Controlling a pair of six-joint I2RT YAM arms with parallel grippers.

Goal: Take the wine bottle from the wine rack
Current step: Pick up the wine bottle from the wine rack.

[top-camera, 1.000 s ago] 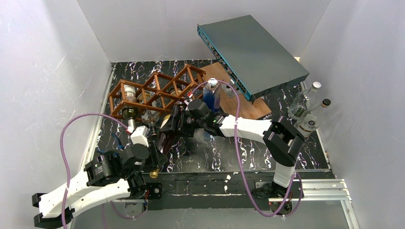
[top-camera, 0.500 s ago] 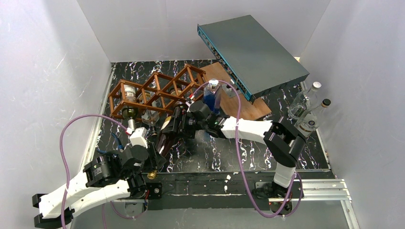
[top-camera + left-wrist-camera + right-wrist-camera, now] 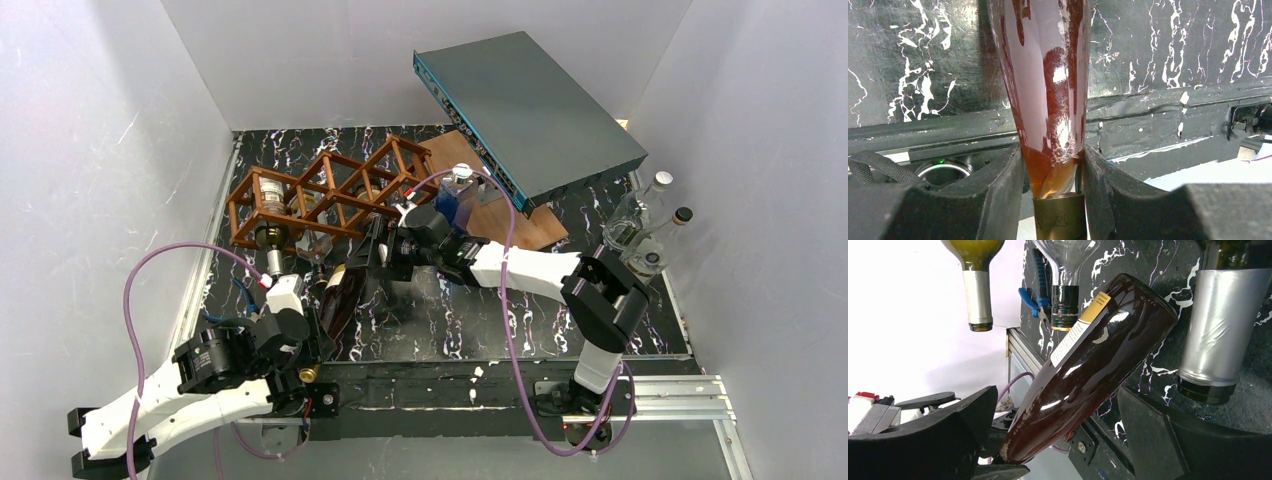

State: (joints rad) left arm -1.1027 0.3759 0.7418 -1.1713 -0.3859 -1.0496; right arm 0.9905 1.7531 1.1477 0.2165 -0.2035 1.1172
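The wine bottle (image 3: 338, 298) is dark red-brown glass with a pale label and lies slanted in front of the wine rack (image 3: 330, 190), base end toward it. My left gripper (image 3: 308, 345) is shut on the bottle's neck. In the left wrist view the bottle (image 3: 1043, 75) narrows down between the fingers of the left gripper (image 3: 1053, 167), just above a gold foil cap (image 3: 1060, 217). My right gripper (image 3: 378, 252) stands open at the base end. In the right wrist view the bottle (image 3: 1093, 365) runs between the spread fingers of the right gripper (image 3: 1058, 415), with a gap to the right finger (image 3: 1158, 435).
Other bottles stay in the rack, necks toward me (image 3: 268, 238); foil-capped necks (image 3: 1220, 335) show beside the right gripper. A blue bottle (image 3: 452, 198) stands behind the right wrist. A grey box (image 3: 525, 105) leans over a wooden board (image 3: 505, 220). Clear bottles (image 3: 640, 225) stand at the right wall.
The left gripper has drawn the bottle a little toward the near edge, away from the rack. The right gripper has opened and let go of the bottle, drawing back a little from it.
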